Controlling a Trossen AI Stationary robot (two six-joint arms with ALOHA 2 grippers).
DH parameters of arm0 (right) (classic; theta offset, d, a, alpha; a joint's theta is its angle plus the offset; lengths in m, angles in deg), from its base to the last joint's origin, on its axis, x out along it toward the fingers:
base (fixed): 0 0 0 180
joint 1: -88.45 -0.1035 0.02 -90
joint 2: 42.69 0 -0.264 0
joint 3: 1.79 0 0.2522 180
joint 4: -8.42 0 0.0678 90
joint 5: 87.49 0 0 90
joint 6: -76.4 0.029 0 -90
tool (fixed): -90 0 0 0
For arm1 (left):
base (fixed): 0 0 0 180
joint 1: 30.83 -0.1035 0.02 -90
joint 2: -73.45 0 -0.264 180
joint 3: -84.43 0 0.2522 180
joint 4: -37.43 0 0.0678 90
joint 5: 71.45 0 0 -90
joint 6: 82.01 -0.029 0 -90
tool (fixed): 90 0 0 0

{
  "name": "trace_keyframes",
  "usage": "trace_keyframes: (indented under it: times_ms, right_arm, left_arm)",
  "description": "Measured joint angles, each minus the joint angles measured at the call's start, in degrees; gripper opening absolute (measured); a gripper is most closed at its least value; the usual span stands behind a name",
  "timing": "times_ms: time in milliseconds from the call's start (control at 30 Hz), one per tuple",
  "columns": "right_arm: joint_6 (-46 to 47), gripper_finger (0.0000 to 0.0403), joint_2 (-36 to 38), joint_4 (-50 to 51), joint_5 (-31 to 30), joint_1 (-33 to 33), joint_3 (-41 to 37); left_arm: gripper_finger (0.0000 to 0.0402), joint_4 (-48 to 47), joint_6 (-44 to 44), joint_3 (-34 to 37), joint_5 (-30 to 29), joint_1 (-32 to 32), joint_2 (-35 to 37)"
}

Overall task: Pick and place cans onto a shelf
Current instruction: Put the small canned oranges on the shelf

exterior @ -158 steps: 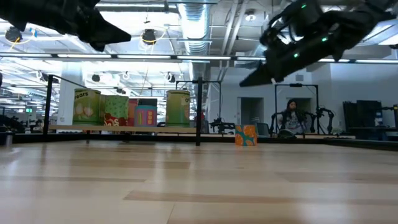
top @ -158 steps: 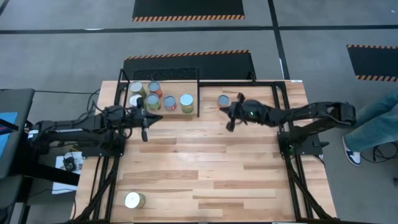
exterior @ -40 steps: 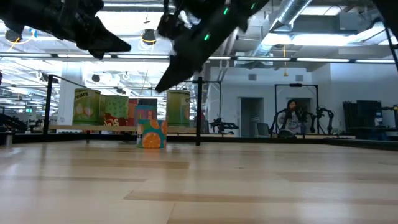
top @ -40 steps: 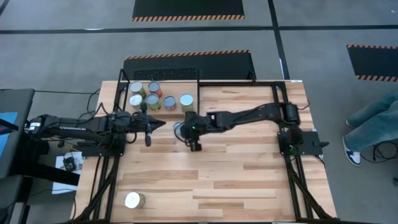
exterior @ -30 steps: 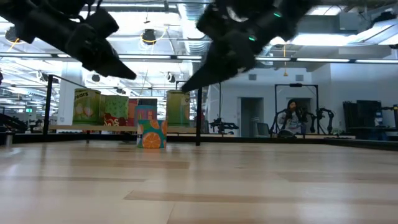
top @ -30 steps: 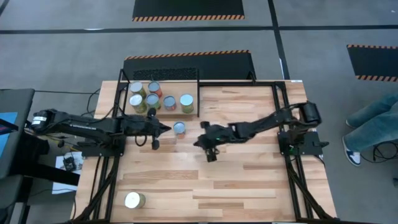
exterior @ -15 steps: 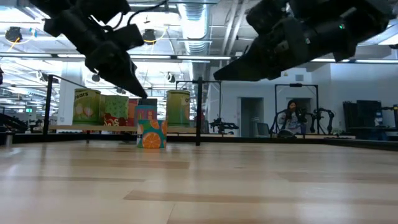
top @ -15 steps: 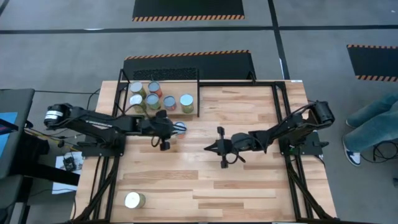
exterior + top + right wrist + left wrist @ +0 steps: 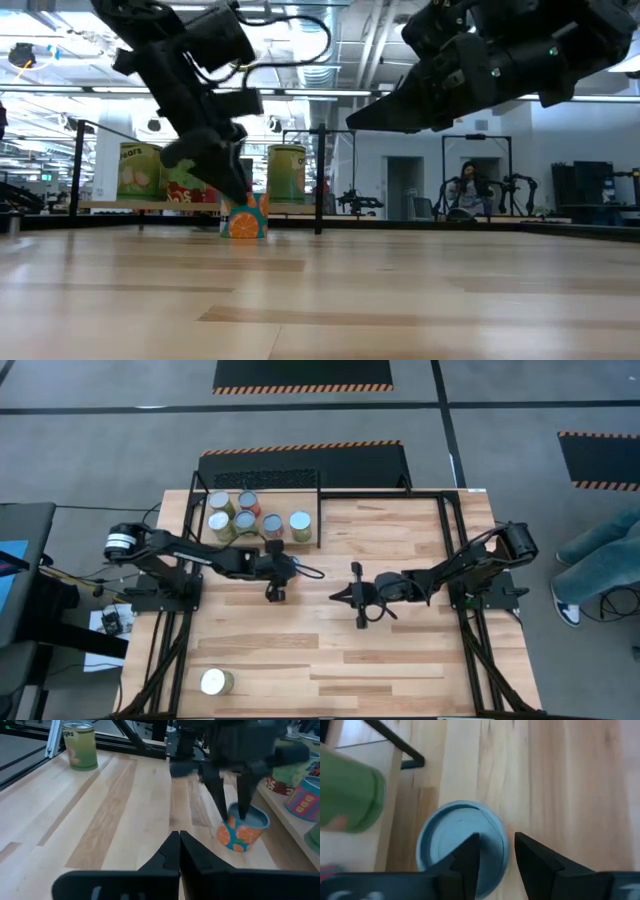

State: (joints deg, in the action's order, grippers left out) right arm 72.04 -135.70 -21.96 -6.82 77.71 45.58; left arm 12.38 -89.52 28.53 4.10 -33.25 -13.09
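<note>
A can (image 9: 243,831) with an orange-and-blue label and a pale blue top (image 9: 451,845) stands upright on the wooden tabletop, just outside the shelf's near right corner. My left gripper (image 9: 234,815) is open over it, pointing down. One finger is above the can's top and the other is beside its wall. The shelf (image 9: 312,512), a light board with black rails, carries several upright cans (image 9: 272,525). My right gripper (image 9: 342,597) is shut and hovers mid-table, to the right of the can, holding nothing. My left gripper stands astride the can's rim (image 9: 504,851) from above. One fingertip (image 9: 243,814) is over the top and the other (image 9: 225,817) is by the side wall. I cannot tell whether either finger touches the can.
A yellow-green can (image 9: 215,681) stands alone near the table's near left corner. Black frame rails (image 9: 447,520) run along the table's sides. Bare wood lies between the two grippers and toward the near edge. A person's leg (image 9: 600,555) shows beyond the right edge.
My left gripper has moved toward the table's right, tipped down over the orange-and-blue can and opened. My right gripper has moved toward the near edge, still shut. The can has moved left to just outside the shelf's near right corner.
</note>
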Motion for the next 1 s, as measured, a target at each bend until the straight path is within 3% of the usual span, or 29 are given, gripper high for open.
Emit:
trace_keyframes:
  times_ms: [200,400,533,733,833,1000]
  right_arm:
    - [-0.07,0.0016,-0.02,0.31,-0.01,0.0,-0.02]
    - [-0.12,0.0012,-0.02,0.36,0.01,0.0,-0.02]
    - [-0.11,0.0019,-0.02,0.46,0.01,0.0,-0.15]
    - [-0.11,0.0015,-0.02,0.39,0.01,0.0,-0.15]
    - [-0.09,0.0012,-0.02,0.31,0.01,0.0,-0.15]
    - [0.29,0.0018,-0.04,0.36,0.03,0.0,-0.17]
  left_arm:
    - [0.0098,1.06,-0.6,-0.82,-0.53,-0.28,-2.2]
    - [0.0011,0.38,-1.7,-0.71,0.41,-0.24,-0.73]
    - [0.0007,-4.55,0.51,-3.55,-0.09,-0.26,2.59]
    - [0.0002,-20.52,8.39,-14.02,-7.1,-1.77,9.33]
    - [0.0001,-28.07,12.02,-19.76,-11.53,-4.53,11.62]
    - [0.0001,-29.57,12.56,-24.95,-11.04,-12.99,11.68]
